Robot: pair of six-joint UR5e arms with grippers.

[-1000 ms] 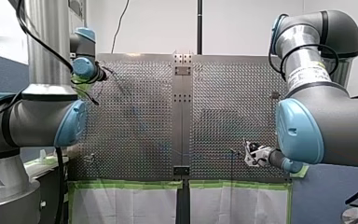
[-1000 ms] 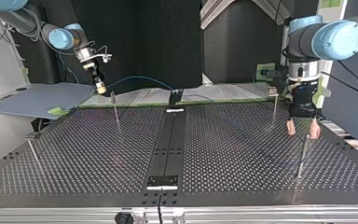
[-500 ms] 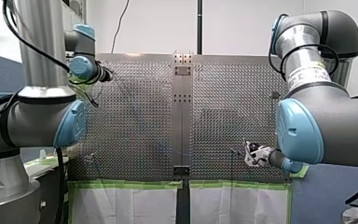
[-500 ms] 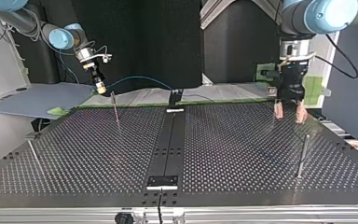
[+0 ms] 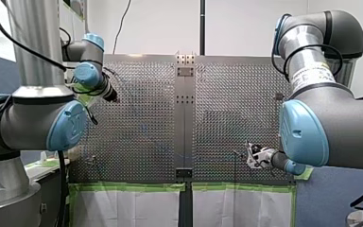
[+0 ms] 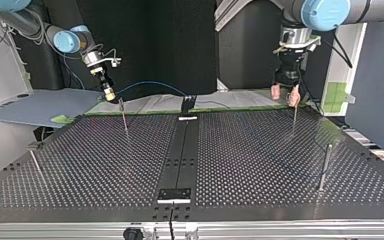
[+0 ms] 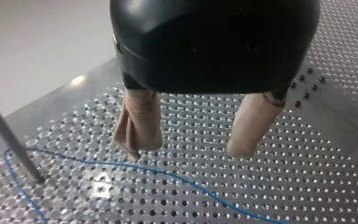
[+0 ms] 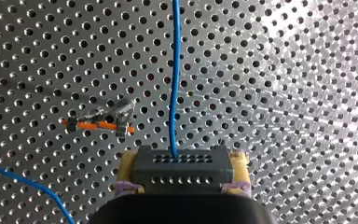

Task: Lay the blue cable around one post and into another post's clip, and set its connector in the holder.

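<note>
Blue cable leaves connector, which is clamped between yellow pads of right pincer. Left pincer spread wide, empty, above bench, where cable curves round 1 post. Step judged: routing toward clip. Clip sits beside cable, not holding it. Next move: shift sideways, lower cable into clip. Risk: slack snagging post.
</note>
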